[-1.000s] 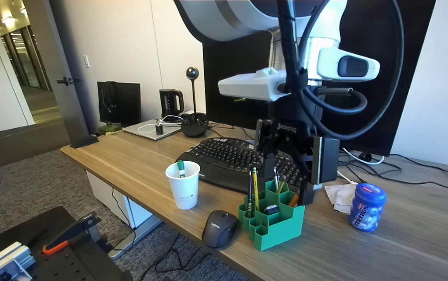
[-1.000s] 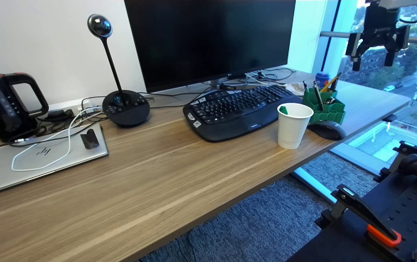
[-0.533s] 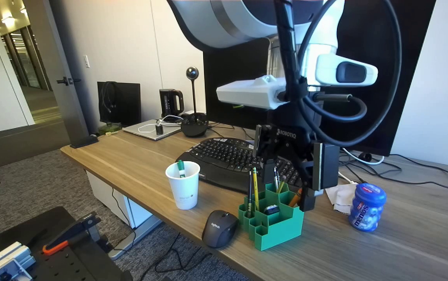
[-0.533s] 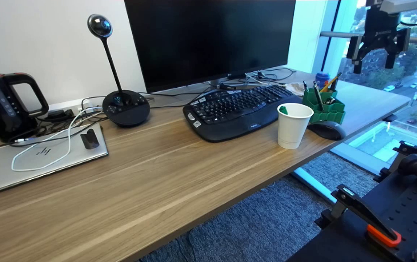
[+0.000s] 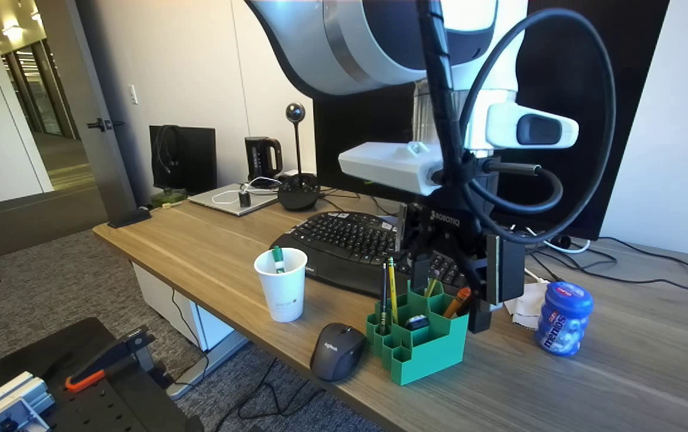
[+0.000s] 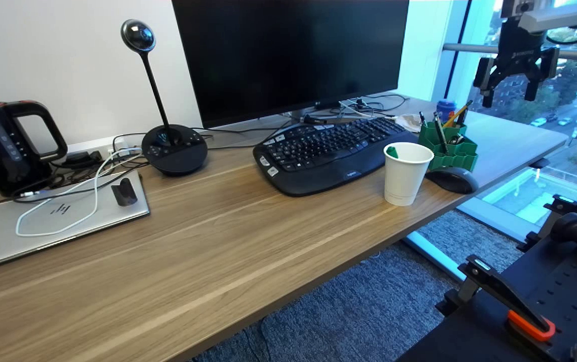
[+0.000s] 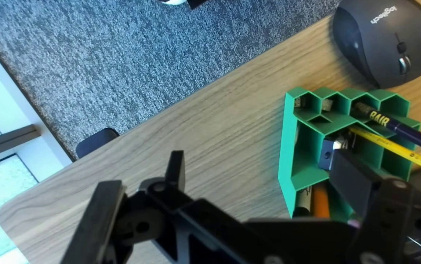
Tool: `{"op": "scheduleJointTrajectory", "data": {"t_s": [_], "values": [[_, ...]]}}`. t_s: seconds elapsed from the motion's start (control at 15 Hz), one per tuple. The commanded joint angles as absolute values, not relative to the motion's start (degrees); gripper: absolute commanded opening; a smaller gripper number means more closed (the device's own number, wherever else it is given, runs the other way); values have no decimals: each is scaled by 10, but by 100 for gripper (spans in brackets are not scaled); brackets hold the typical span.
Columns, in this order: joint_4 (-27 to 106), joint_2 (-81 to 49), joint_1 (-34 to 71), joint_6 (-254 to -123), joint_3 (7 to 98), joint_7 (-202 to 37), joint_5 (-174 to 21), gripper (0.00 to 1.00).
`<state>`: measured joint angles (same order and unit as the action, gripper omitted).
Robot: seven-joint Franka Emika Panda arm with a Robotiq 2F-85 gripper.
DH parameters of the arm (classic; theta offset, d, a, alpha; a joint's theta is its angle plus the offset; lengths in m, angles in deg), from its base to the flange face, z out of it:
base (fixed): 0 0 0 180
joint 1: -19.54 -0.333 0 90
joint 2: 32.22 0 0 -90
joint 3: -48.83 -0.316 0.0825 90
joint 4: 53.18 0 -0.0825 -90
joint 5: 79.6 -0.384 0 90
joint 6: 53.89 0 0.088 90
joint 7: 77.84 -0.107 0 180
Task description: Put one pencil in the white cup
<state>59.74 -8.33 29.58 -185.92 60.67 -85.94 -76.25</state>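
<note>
We judge the transfer undone: the slim yellow wooden pencil (image 7: 397,148) stands in the green multi-celled plastic organiser (image 5: 433,358), the end effector (image 6: 509,94) hangs spread and empty, and the tapered white paper cup (image 5: 285,298) on the wood-grain worktop (image 6: 248,226) shows only a green-and-white marker (image 5: 279,258).

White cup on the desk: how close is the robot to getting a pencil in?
Done: nothing visible; the white cup shows a green-capped marker, no pencil. In hand: nothing; the gripper is open, near the green organiser. Left: everything, likely gripping the yellow pencil in there and moving it over.
</note>
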Motion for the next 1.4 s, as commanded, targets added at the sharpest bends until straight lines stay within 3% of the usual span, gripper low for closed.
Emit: {"op": "scheduleJointTrajectory", "data": {"t_s": [0.0,1.33], "values": [[592,-77,296,-1883,602,-857,-768,100],[560,-44,281,-1933,575,-860,-782,100]]}}
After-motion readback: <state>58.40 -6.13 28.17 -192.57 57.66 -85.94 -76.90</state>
